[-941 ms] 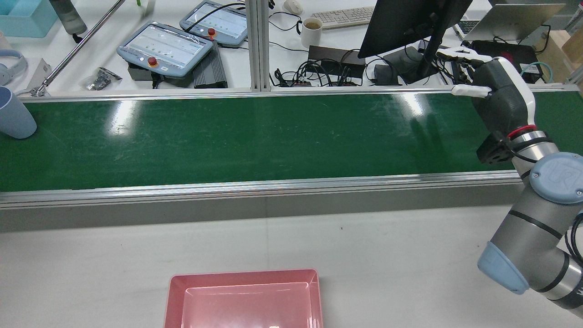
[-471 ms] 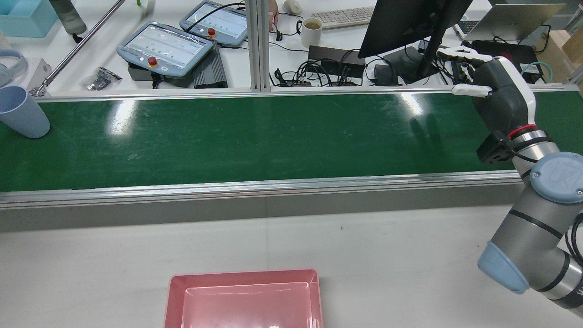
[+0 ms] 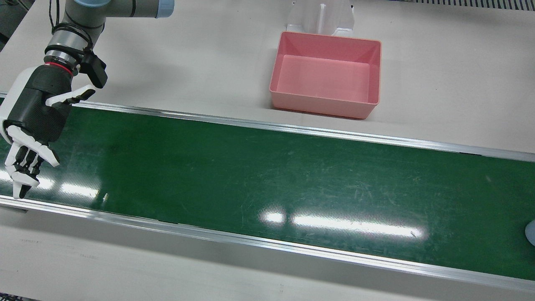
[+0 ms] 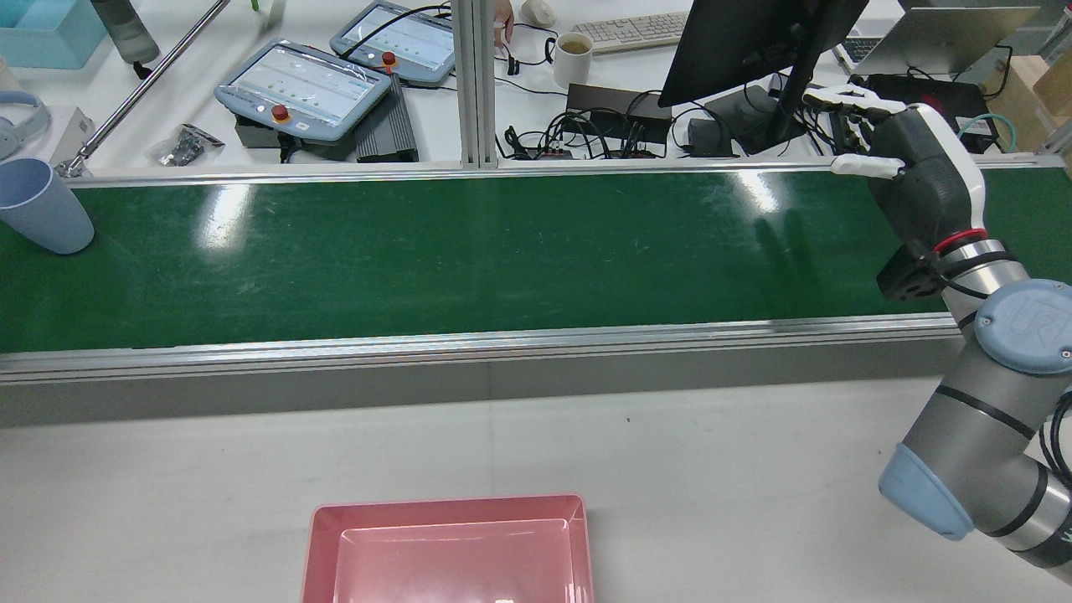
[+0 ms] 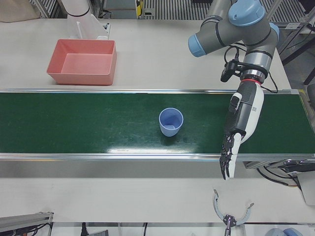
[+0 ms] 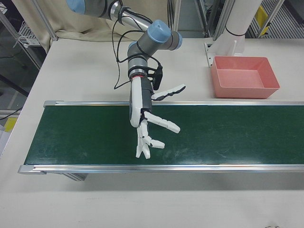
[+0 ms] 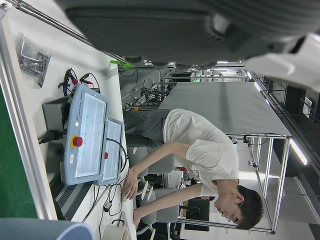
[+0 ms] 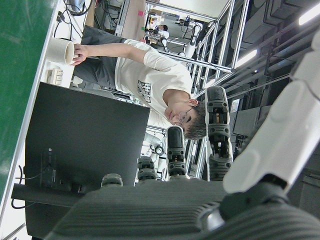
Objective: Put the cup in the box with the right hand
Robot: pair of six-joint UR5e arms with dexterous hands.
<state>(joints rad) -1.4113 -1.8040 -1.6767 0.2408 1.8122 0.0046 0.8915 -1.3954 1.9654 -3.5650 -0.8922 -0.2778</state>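
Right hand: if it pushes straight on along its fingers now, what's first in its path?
Nothing on the belt, it seems. The right hand is open, pointing across the green belt and the far rail toward the monitor, likely first. The cup stands far off.

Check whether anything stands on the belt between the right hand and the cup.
Nothing visible does: the green belt is bare between right hand and cup. The left hand hangs beyond the cup's other side.
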